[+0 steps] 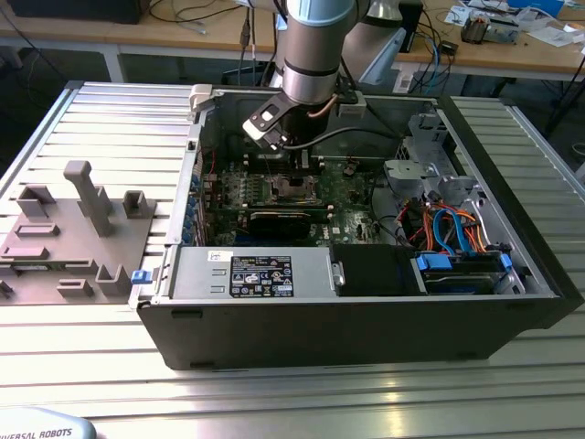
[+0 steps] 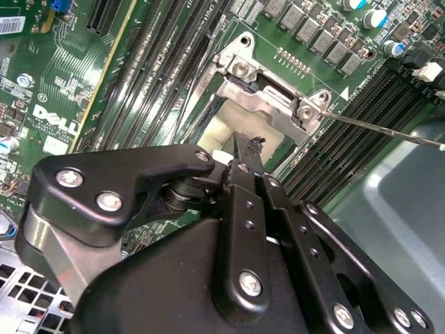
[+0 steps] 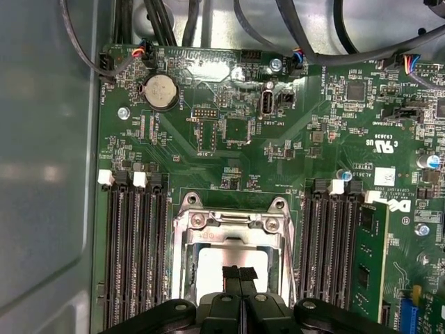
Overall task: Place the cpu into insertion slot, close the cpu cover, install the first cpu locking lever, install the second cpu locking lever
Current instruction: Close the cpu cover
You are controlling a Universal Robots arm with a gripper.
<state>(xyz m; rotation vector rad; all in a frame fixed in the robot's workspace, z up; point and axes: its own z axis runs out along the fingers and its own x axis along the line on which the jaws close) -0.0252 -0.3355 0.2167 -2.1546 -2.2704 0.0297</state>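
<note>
While memory slots flank the cpu cover, the end effector hovers pressed together.

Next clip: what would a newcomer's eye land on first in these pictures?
In the exterior view, the grey robot arm reaches down into an open computer case that sits on a ribbed metal table. In the first wrist view, the black gripper hangs with its fingers together right over the silvery socket cover. Long black memory slots flank it on the green motherboard.

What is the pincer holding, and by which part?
Nothing that shows: the pincer is shut, fingertips together with nothing between them, above the chip.
</note>
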